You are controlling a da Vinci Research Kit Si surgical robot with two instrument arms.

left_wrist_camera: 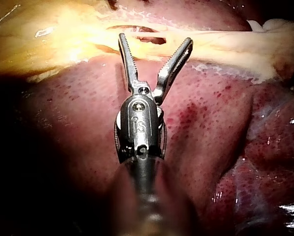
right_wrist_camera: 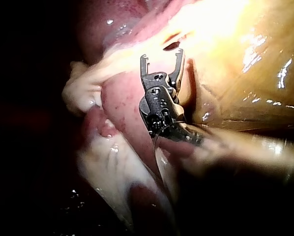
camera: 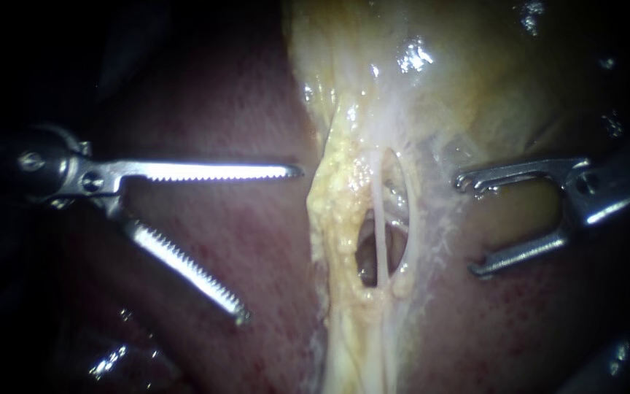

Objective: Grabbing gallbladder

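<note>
The pale yellow gallbladder (camera: 468, 80) fills the upper middle and right of the endoscope view and narrows into a fatty band with a thin whitish tube (camera: 379, 219) crossing a small window. My left instrument (camera: 267, 244) comes in from the left with toothed jaws wide open over the liver (camera: 242, 109), tips just short of the yellow band. My right instrument (camera: 472, 226) enters from the right, its hooked jaws open beside the band and holding nothing. In the left wrist view the left instrument (left_wrist_camera: 154, 43) gapes toward the yellow tissue (left_wrist_camera: 53, 39). The right wrist view shows the right instrument (right_wrist_camera: 161, 55) open.
Dark red liver (camera: 548, 321) lies on both sides of the yellow band. Wet glistening tissue (camera: 111, 361) sits at the lower left. Liver lobes (left_wrist_camera: 265, 147) spread beside the left instrument.
</note>
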